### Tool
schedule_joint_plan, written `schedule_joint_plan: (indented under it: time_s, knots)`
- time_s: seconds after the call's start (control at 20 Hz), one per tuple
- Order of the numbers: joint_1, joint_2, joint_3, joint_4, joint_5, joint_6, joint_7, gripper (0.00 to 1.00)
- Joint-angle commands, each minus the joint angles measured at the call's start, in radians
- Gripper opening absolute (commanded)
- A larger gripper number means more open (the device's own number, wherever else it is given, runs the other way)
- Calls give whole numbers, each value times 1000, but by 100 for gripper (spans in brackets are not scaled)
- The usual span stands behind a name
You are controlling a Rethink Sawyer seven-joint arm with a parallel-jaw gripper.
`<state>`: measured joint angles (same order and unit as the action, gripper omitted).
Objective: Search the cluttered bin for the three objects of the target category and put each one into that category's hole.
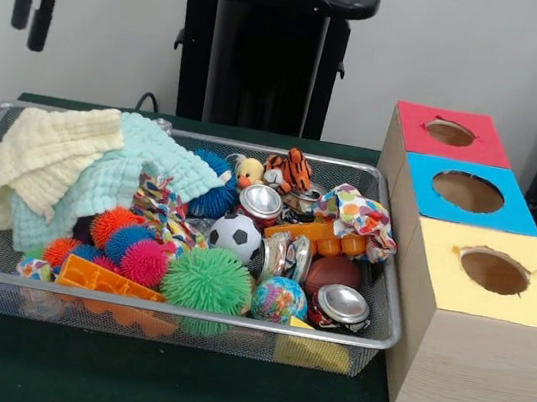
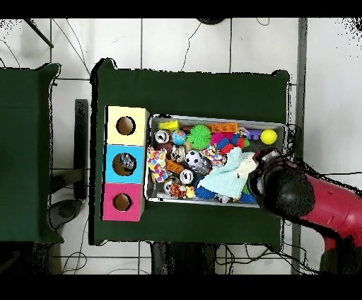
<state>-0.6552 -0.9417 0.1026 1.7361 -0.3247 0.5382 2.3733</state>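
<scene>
The silver wire-mesh bin (image 1: 374, 340) sits on the green table, full of toys; it also shows in the overhead view (image 2: 212, 119). One silver-topped can (image 1: 261, 201) lies mid-bin. A second can (image 1: 342, 304) lies at the front right corner. A crumpled shiny clear thing (image 1: 286, 256) lies between them. Beside the bin stand three boxes with a red-top hole (image 1: 450, 133), a blue-top hole (image 1: 468, 192) and a yellow-top hole (image 1: 494, 271). In the overhead view something silvery shows inside the blue hole (image 2: 125, 163). My gripper (image 1: 29, 24) hangs empty, slightly open, high above the bin's cloth end.
A yellow cloth (image 1: 42, 162) and a mint cloth (image 1: 114, 183) cover one end of the bin. Spiky balls, the largest green (image 1: 207, 280), a soccer ball (image 1: 236, 236), a tiger toy (image 1: 288, 171) and an orange block (image 1: 105, 281) crowd the cans. The arm (image 2: 297, 194) overhangs the bin's end.
</scene>
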Motion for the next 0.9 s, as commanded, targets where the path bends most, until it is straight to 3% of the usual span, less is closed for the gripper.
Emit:
schedule_joint_plan:
  time_s: [0.05, 0.9]
  knots:
    - [41, 1, 134, 171, 51, 10, -56, 100]
    - [174, 120, 40, 239, 56, -173, 126, 100]
